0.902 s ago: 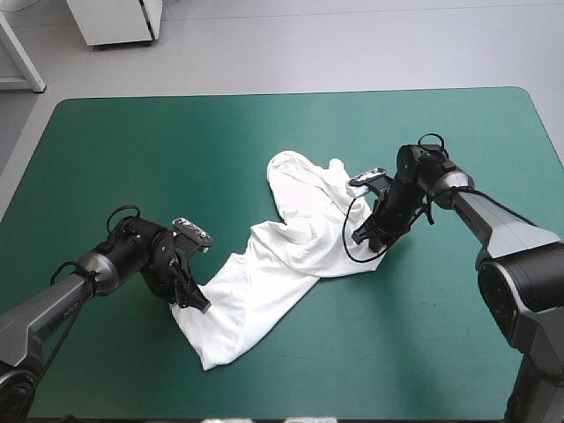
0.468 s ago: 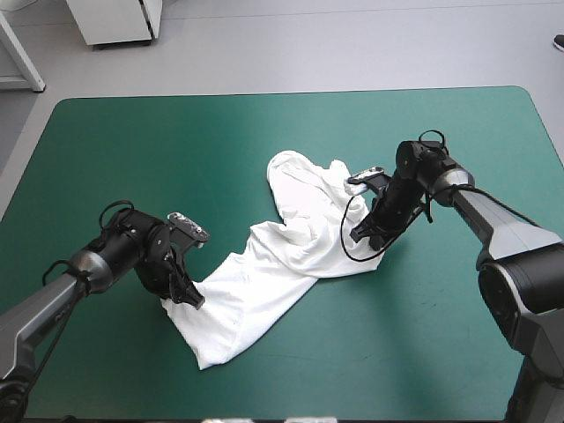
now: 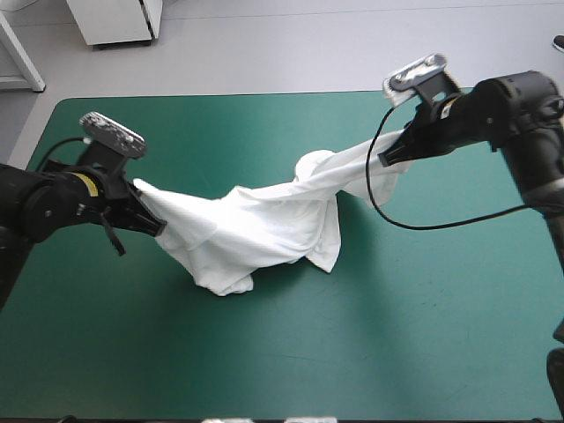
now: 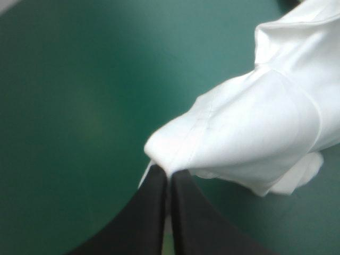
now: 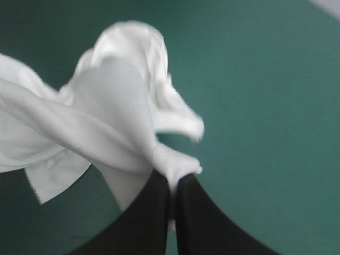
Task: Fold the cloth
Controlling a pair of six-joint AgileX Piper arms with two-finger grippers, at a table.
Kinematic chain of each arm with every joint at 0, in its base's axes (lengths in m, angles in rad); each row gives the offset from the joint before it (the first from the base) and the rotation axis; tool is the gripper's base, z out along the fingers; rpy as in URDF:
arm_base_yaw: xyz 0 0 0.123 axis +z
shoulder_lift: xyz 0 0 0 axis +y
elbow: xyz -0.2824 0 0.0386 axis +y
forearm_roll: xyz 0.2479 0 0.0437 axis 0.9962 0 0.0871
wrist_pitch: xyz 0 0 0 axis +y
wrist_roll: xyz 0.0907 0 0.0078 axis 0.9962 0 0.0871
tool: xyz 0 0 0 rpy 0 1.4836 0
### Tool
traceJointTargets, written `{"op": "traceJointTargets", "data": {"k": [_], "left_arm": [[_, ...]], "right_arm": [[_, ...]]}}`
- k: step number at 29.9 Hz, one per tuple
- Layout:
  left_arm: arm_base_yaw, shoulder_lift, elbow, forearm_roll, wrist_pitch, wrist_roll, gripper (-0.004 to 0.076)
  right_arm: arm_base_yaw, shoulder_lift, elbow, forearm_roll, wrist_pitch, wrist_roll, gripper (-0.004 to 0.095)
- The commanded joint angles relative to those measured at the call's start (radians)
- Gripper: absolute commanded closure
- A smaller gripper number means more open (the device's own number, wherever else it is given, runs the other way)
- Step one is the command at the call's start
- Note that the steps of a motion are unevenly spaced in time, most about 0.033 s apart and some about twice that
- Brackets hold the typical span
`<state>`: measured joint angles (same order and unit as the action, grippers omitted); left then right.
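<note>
The white T-shirt [image 3: 264, 225] hangs stretched between both raised arms above the teal-green table [image 3: 423, 335], sagging in loose folds toward the middle. My left gripper [image 3: 152, 222] is shut on its left end; in the left wrist view the black fingers [image 4: 151, 204] meet on a pinched corner of the T-shirt [image 4: 255, 133]. My right gripper [image 3: 389, 155] is shut on the other end at the far right. Its wrist view shows my right gripper [image 5: 172, 183] with cloth caught at the tips and the T-shirt [image 5: 106, 111] trailing away ahead of it.
A black cable [image 3: 414, 211] droops from the right wrist in a loop over the table's right half. Beyond the table's far left corner stands a white cabinet [image 3: 115, 19].
Both grippers have risen from the table and moved apart toward the far side, lifting the T-shirt off the cover. Earlier it lay in a diagonal strip with both grippers low on it.
</note>
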<state>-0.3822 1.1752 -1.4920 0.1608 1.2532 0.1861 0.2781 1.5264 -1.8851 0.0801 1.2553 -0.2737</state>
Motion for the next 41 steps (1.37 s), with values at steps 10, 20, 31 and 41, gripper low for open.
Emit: {"op": "traceJointTargets", "data": {"k": [10,20,31,41], "left_arm": [[-0.002,-0.043,-0.481,0.034,-0.003,-0.015,0.0733],[-0.002,-0.050,-0.719,-0.023,-0.177,0.013,0.0733],[-0.002,-0.054,-0.861,-0.115,-0.313,0.027,0.0733],[-0.002,0.032,-0.870,-0.155,-0.197,0.016,0.0733]], "right_arm": [[-0.004,-0.203,-0.452,-0.010,-0.126,0.038,0.0925],[-0.004,-0.319,-0.468,0.087,-0.321,-0.012,0.0925],[-0.004,-0.331,-0.512,0.185,-0.396,-0.032,0.0925],[-0.004,-0.337,-0.401,0.175,-0.266,-0.013,0.0925]]}}
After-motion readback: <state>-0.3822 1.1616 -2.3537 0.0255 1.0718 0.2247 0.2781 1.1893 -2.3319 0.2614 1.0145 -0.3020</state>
